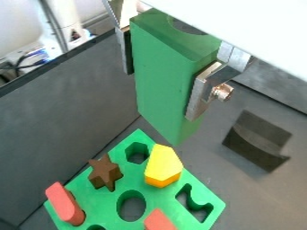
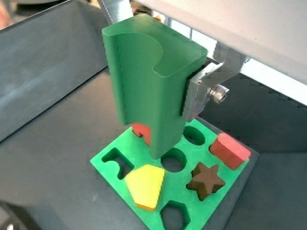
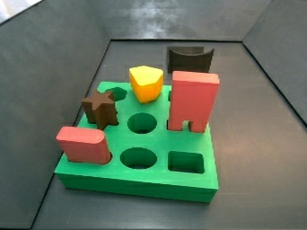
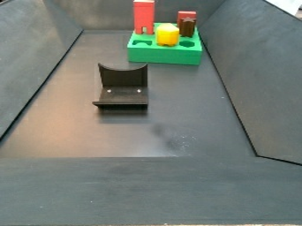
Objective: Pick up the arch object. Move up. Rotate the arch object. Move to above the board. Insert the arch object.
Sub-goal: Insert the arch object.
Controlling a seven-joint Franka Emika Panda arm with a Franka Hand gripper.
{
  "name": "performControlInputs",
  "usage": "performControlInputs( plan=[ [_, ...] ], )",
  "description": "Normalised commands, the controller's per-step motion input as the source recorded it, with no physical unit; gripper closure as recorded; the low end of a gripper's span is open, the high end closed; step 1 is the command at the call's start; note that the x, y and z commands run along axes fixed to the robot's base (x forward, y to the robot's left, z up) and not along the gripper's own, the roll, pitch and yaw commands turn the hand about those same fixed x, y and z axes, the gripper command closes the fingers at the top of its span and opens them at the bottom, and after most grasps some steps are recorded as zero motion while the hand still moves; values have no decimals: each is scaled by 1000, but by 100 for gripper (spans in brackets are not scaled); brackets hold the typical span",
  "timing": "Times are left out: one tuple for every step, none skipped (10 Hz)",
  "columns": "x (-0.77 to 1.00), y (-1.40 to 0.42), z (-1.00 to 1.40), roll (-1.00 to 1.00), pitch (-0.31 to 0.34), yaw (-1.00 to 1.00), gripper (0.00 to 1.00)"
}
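Clamping the arch object (image 1: 162,103), the gripper (image 1: 166,72) has its silver fingers (image 1: 206,90) pressed on two opposite faces. In both wrist views this one piece looks green, its long axis upright, curved cut at the gripper end, hanging above the single board (image 1: 129,148). On the board sit one yellow piece (image 1: 163,164), one brown star (image 1: 104,172) and two red pieces (image 1: 63,202). One fixture (image 1: 258,139) stands beyond. In a side view the gripper is unseen, and one red arch (image 3: 193,101) stands upright on the board, notch down.
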Motion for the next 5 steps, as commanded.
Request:
performControlInputs(
  plan=[
    [0,0,-34,0,0,0,100],
    [117,-54,-51,0,33,-20,100],
    [0,0,0,-9,0,-17,100],
    [0,-14,0,7,0,0,100],
    [594,0,-1000,0,-43,0,100]
  ],
)
